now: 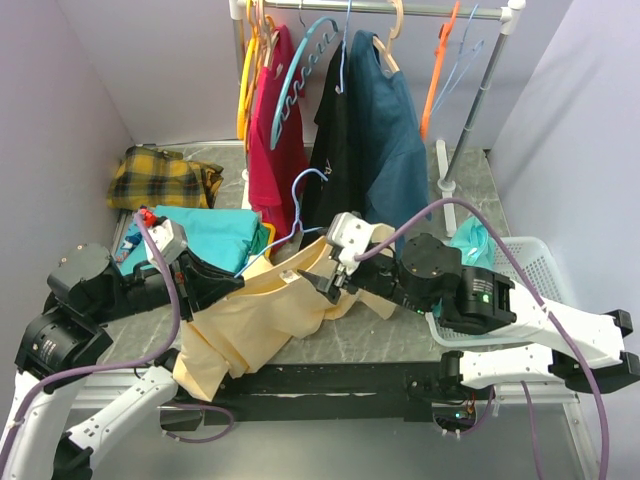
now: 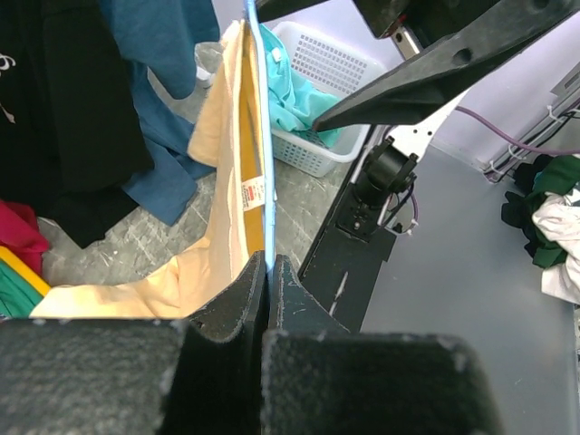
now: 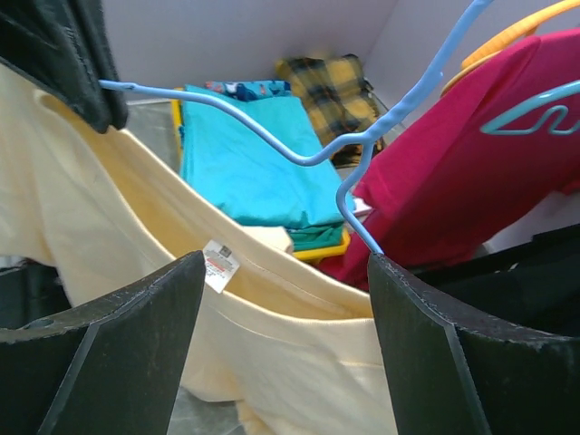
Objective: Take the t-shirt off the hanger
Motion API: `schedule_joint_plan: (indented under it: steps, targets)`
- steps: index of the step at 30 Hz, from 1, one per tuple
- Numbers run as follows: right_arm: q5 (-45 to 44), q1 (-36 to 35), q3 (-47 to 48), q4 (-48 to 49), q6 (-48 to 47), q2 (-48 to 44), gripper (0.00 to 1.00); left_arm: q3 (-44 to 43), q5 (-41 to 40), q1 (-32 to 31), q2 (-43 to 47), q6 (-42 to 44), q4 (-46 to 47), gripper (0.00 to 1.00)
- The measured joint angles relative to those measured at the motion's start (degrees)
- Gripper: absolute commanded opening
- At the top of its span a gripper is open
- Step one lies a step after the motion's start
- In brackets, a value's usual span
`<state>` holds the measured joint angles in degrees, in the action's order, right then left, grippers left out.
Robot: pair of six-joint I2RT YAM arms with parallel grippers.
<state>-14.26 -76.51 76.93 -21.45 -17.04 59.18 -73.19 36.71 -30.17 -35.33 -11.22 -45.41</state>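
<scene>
The cream t-shirt [image 1: 262, 322] hangs in the air above the table, still on a thin light-blue hanger [image 1: 298, 200] whose hook rises above it. My left gripper [image 1: 236, 282] is shut on one arm of the hanger [image 2: 258, 136], with the t-shirt [image 2: 217, 181] hanging against it. My right gripper [image 1: 324, 284] is open at the collar. In the right wrist view its fingers [image 3: 136, 335] straddle the collar of the t-shirt [image 3: 290, 353], and the hanger [image 3: 299, 154] runs above, touching the right finger's tip. The right gripper [image 3: 285, 290] holds nothing.
A clothes rack [image 1: 400, 10] at the back holds a red shirt [image 1: 275, 140], a black shirt [image 1: 335, 130], a dark teal shirt [image 1: 395, 140] and several bare hangers. Folded turquoise shirts [image 1: 210, 235] and plaid cloth [image 1: 160, 178] lie left. A white basket [image 1: 535, 265] stands right.
</scene>
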Motion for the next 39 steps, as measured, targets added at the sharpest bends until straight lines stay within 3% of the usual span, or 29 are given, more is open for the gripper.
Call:
schedule_joint_plan:
  steps: [12,23,29,39]
  targets:
    - [-1.75,-0.11,0.02,1.86,-4.50,3.04,0.79,0.98,0.02,0.24,1.53,1.53,-2.54,0.01]
    - [3.04,-1.40,3.08,0.98,-3.15,-1.44,0.75,1.60,-2.16,0.20,0.98,1.70,-3.41,0.01]
    - [1.62,-1.51,10.54,-2.08,-0.76,4.50,0.68,1.70,-0.13,0.20,0.87,2.60,-3.39,0.01]
    - [0.13,-1.51,10.71,-5.60,1.57,9.40,0.66,1.70,0.07,0.31,1.07,3.13,-4.63,0.01]
